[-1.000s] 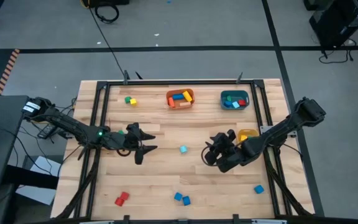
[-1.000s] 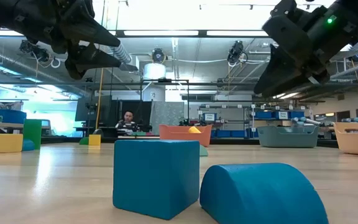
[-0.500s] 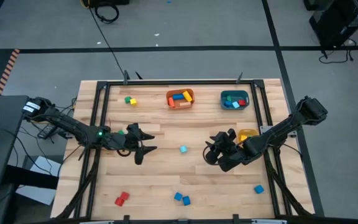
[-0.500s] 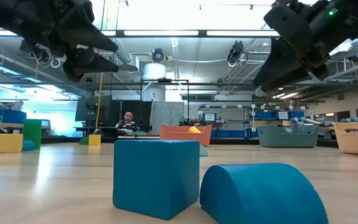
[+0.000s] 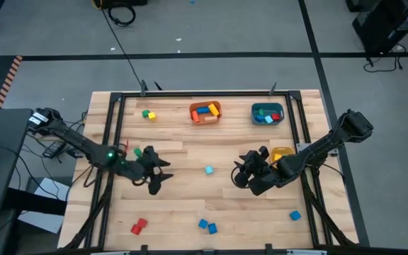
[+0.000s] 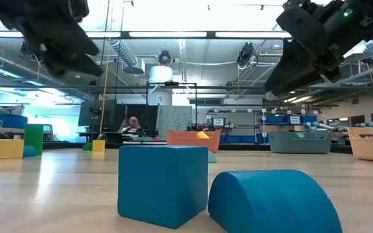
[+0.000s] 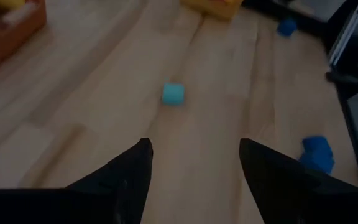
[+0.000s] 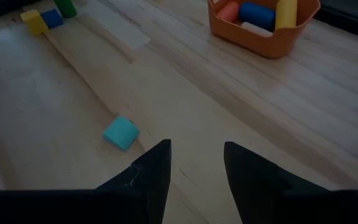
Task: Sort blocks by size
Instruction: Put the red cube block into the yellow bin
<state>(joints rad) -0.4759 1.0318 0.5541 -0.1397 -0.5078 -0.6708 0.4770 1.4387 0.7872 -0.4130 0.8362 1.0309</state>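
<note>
Left claw, seemingly empty, gapes well left of light-blue block

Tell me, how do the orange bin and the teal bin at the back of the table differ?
The orange bin sits near the middle of the far edge; the teal bin sits further right. The orange bin holds longer pieces in blue, yellow and orange-red; the teal bin holds smaller bits, light blue and red. Both are small, open-topped and stand in the same row.

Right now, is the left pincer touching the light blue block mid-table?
Apart. The left wrist view shows the light blue block lying on bare wood well ahead of the open left pincer, with nothing between its fingers.
</note>
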